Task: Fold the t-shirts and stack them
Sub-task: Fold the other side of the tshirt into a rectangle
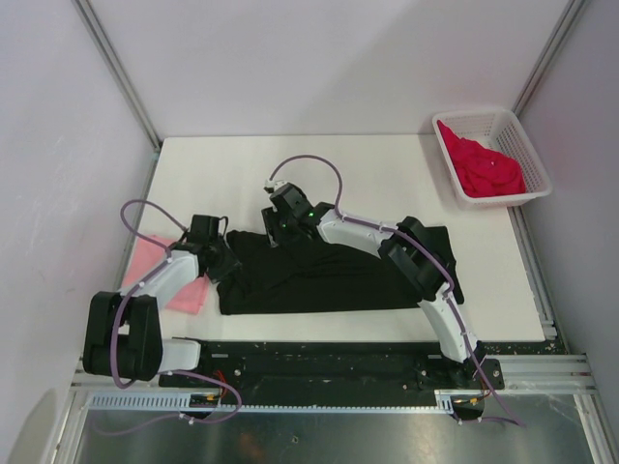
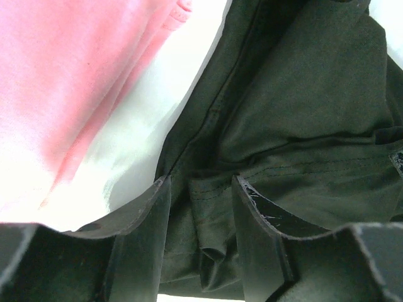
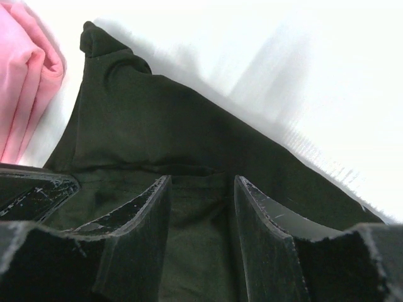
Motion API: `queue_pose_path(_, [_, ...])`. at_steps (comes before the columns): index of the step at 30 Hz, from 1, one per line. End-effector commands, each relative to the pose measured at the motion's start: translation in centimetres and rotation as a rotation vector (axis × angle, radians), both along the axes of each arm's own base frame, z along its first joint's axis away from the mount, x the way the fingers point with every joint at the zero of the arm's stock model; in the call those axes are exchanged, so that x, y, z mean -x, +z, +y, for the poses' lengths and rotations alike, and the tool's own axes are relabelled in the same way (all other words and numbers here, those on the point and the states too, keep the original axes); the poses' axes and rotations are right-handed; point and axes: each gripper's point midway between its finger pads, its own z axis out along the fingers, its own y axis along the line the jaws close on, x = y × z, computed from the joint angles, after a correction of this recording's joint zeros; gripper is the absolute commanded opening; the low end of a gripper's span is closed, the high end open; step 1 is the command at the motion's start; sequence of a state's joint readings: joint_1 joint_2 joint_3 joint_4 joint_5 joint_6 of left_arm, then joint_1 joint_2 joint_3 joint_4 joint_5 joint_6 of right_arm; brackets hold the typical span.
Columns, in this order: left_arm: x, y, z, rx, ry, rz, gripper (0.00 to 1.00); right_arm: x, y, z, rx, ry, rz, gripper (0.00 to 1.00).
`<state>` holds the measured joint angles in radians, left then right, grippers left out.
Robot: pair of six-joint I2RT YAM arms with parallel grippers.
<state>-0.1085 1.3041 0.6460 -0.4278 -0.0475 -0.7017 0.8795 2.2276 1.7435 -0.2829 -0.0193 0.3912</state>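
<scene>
The black t-shirt [image 1: 329, 275] lies flat as a wide rectangle near the table's front edge; its print is hidden. My left gripper [image 1: 224, 263] is at its left edge, its jaws narrowly apart and shut on a bunched fold of black cloth [image 2: 200, 182]. My right gripper [image 1: 274, 230] is at the far-left edge, jaws narrowly apart with the black hem filling the gap [image 3: 201, 179]. The light pink t-shirt [image 1: 155, 261] lies folded at the left and shows in both wrist views [image 2: 63, 75] [image 3: 25, 75]. The red t-shirt [image 1: 488, 166] is crumpled in the basket.
The white lattice basket [image 1: 530, 159] stands at the table's far right corner. Grey walls close in the left, back and right. The black rail with the arm bases runs along the near edge [image 1: 329, 358].
</scene>
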Motion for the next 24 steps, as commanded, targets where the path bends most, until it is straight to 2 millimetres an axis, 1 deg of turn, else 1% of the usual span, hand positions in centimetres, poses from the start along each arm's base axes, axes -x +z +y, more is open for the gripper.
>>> queue_pose_path(1, [-2.1,1.2,0.0,0.011,0.023,-0.060,0.48,-0.2,0.7,1.2,-0.052,0.028,0.017,0.49])
queue_pose_path(4, [-2.2,1.3,-0.1,0.017,0.024,-0.065,0.43,-0.2,0.4,1.2,-0.058,0.027,0.032,0.48])
queue_pose_path(7, [-2.2,1.7,-0.3,0.028,0.023,-0.080,0.30,-0.3,0.4,1.1,-0.064,0.024,0.041,0.47])
queue_pose_path(9, [-2.2,2.2,-0.4,0.037,0.020,-0.098,0.22,-0.4,0.6,1.1,-0.069,0.021,0.042,0.45])
queue_pose_path(13, [-2.2,3.2,-0.7,0.052,0.006,-0.135,0.11,-0.5,1.3,1.0,-0.083,0.012,0.036,0.38])
queue_pose_path(16, [-2.0,3.6,-0.8,0.057,-0.002,-0.152,0.06,-0.6,2.0,0.8,-0.092,0.002,0.027,0.35])
queue_pose_path(19, [-1.7,4.2,-1.3,0.084,-0.023,-0.172,0.03,-0.6,2.9,0.7,-0.106,-0.002,0.018,0.32])
queue_pose_path(24, [-1.3,5.0,-1.8,0.111,-0.053,-0.202,0.00,-0.4,4.2,0.3,-0.126,-0.010,0.009,0.21])
